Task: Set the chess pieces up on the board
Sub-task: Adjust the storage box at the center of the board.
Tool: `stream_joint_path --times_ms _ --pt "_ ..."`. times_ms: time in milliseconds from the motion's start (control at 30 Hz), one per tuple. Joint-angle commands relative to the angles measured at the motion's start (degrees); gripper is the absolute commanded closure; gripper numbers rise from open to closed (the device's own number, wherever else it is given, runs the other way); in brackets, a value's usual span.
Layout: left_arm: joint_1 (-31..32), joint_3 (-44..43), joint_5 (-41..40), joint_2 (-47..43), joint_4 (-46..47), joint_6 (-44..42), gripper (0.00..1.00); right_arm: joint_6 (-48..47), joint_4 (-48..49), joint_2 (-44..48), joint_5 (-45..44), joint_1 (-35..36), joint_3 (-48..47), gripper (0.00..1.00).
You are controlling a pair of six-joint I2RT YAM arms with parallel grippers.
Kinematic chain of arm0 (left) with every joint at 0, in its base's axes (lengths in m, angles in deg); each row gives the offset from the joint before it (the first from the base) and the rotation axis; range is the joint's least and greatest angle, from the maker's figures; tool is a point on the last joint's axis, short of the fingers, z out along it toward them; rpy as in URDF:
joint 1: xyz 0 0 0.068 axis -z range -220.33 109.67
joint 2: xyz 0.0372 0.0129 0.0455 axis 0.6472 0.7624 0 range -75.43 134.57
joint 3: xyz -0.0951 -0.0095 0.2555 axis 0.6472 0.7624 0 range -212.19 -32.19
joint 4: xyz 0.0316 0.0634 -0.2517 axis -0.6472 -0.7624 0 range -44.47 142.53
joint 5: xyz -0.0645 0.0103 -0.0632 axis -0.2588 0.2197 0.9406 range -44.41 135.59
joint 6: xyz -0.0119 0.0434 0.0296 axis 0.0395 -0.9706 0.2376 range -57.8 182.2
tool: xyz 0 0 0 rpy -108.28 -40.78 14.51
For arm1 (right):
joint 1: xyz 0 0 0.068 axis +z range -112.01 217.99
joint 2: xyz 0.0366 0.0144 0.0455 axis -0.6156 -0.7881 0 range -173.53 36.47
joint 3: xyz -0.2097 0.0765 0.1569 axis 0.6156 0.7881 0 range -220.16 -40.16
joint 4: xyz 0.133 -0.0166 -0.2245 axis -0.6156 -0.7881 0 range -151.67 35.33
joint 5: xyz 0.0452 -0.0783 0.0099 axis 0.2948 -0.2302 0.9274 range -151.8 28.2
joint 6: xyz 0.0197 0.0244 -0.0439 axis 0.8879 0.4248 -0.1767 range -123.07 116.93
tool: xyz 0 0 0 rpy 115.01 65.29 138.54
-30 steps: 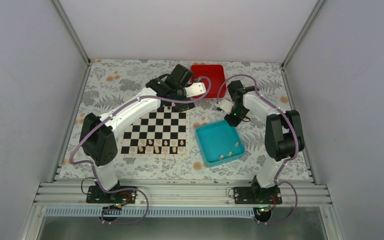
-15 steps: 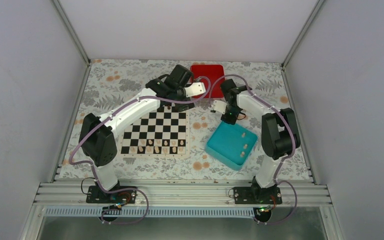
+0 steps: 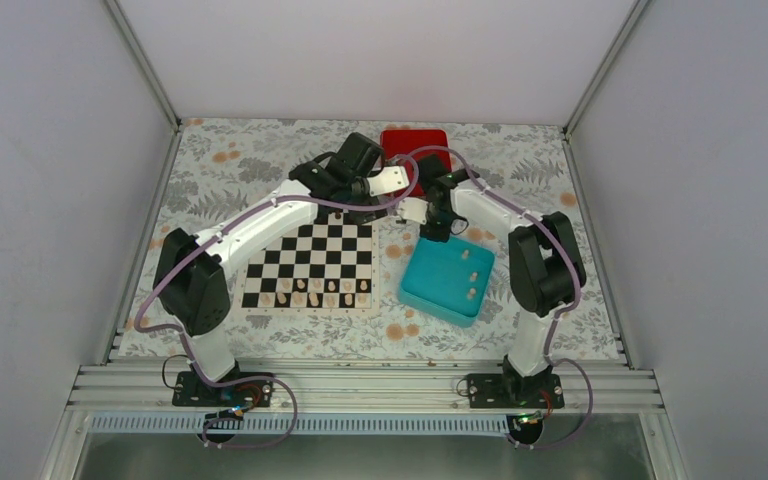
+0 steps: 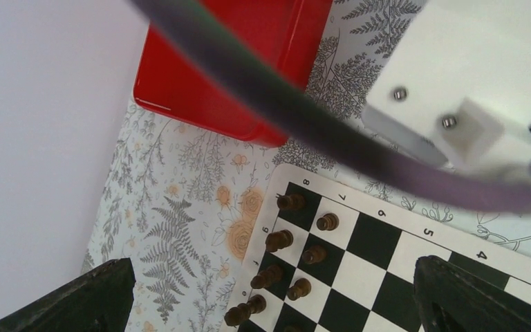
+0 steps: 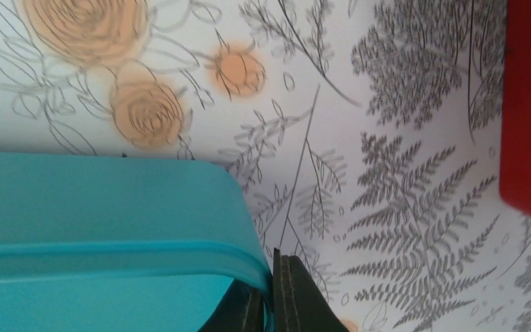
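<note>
Right gripper [image 5: 271,277] pinched onto the far corner rim of the teal tray [image 3: 435,285], three pale chess pieces [image 3: 472,276] inside it, more lined along the near rows of the board [image 3: 312,245] just left; left gripper [image 4: 271,277] spread wide above the board's far end, over dark chessmen [image 4: 283,242]. Red box [image 3: 415,142] close behind both wrists. Floral tablecloth [image 3: 250,160] underneath, plain pale walls [image 3: 60,150] on three sides.

Cream chess pieces [image 3: 316,298] stand on the near rows of the chequered board [image 3: 320,240].
</note>
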Motion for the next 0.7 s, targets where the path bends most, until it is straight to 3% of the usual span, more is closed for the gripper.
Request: stream_joint_path --times_ms 0,167,233,400,533,667 --pt "-0.37 1.02 -1.11 -2.21 2.58 1.07 0.00 -2.04 2.83 1.61 -3.00 3.05 0.34 0.95" --pt "-0.37 1.35 -1.15 -2.00 3.13 0.98 0.00 -1.36 3.95 1.35 -5.88 5.61 1.42 0.89" --pt "-0.37 1.35 -0.97 -1.88 3.13 0.97 0.00 -0.62 4.20 1.16 -6.58 6.34 1.84 0.83" --pt "-0.28 0.75 -0.57 -1.54 2.79 0.66 0.00 2.31 2.71 1.69 -6.19 6.88 0.69 0.58" --pt "-0.20 -1.10 0.47 -1.05 2.14 -0.02 0.00 4.16 1.27 5.75 -4.66 6.21 1.61 0.45" --pt "0.54 -3.61 2.66 -0.10 0.89 -1.18 0.00 5.64 -1.01 11.35 0.97 3.01 3.08 0.39"
